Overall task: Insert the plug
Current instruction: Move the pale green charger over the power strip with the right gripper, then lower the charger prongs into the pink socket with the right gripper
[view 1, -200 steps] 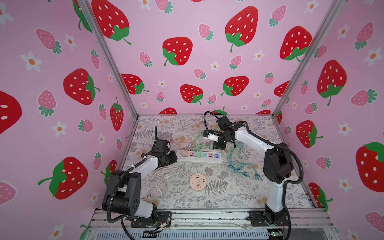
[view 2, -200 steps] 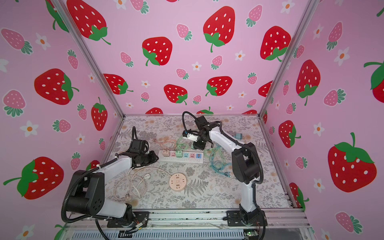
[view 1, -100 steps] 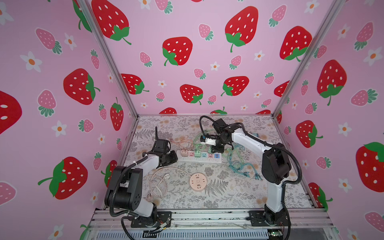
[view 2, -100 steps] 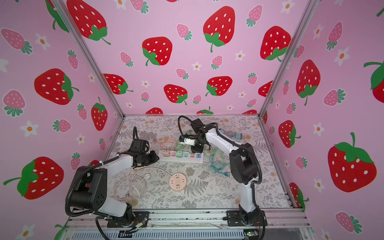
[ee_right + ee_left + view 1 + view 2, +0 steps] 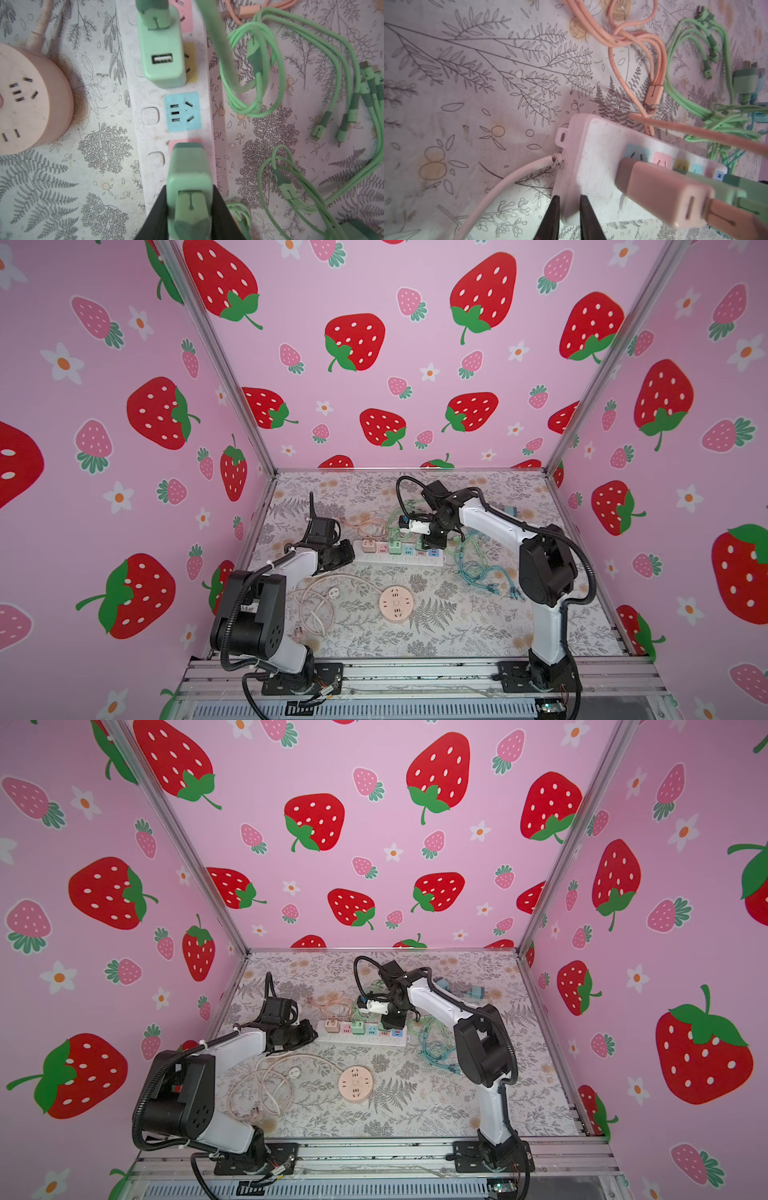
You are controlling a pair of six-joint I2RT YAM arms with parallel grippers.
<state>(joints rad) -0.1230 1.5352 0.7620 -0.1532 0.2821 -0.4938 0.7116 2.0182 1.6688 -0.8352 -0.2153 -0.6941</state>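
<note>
A white power strip (image 5: 399,560) (image 5: 360,1041) lies across the middle of the floral mat. My left gripper (image 5: 347,553) (image 5: 569,197) is shut on the strip's (image 5: 591,149) left end corner, one finger on each side. My right gripper (image 5: 434,538) (image 5: 189,189) is shut on a green plug (image 5: 188,166), held upright. The plug's dark base sits on the strip's pink socket (image 5: 176,141), and its prongs are hidden. Beside it the blue socket (image 5: 182,112) is bare.
A second green adapter (image 5: 162,52) stands in the yellow socket and a salmon adapter (image 5: 664,191) near the strip's left end. Green cables (image 5: 291,83) tangle right of the strip, orange cables (image 5: 633,41) behind. A round pink socket hub (image 5: 396,603) and white cord coil (image 5: 311,605) lie in front.
My right gripper has come down towards the strip with the green plug. My left jaws have narrowed onto the strip's end.
</note>
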